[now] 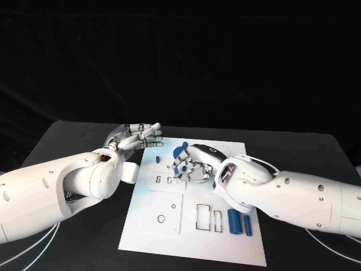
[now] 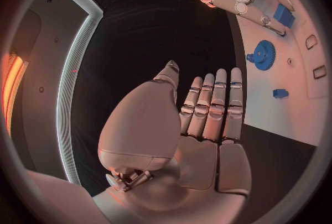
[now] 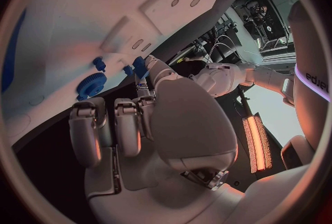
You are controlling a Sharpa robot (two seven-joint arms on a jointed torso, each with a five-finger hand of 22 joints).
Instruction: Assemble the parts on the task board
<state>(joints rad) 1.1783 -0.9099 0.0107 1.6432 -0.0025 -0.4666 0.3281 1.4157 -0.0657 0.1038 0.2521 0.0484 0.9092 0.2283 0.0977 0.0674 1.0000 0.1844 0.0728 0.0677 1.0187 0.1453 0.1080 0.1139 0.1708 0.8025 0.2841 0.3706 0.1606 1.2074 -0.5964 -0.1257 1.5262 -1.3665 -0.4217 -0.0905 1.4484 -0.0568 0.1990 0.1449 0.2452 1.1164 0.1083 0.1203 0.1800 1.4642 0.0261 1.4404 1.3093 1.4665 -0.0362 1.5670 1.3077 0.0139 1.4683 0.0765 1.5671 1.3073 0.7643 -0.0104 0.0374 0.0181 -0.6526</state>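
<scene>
The right hand [image 1: 198,165] hovers over the far middle of the white task board [image 1: 148,237], its fingers curled downward; in the right wrist view a thumb and fingertip [image 3: 141,77] appear to pinch a small blue part [image 3: 140,65], though how firmly cannot be told. Just beside those fingers, toward the left, a blue gear [image 3: 91,85] lies flat on the board, and a smaller blue piece [image 3: 99,63] sits beyond it. The pinched part seems to stand roughly upright, its long axis pointing down toward the board, so the coming move probably turns on lowering it into a seat close under the fingers. The left hand [image 1: 136,136] waits off the board's far left corner, holding nothing, fingers straight and pressed side by side, palm open; it is farther from the gear than the right. Near the right arm, two blue cylinders [image 1: 240,222] lie side by side on the board's near right, long axes running near to far.
</scene>
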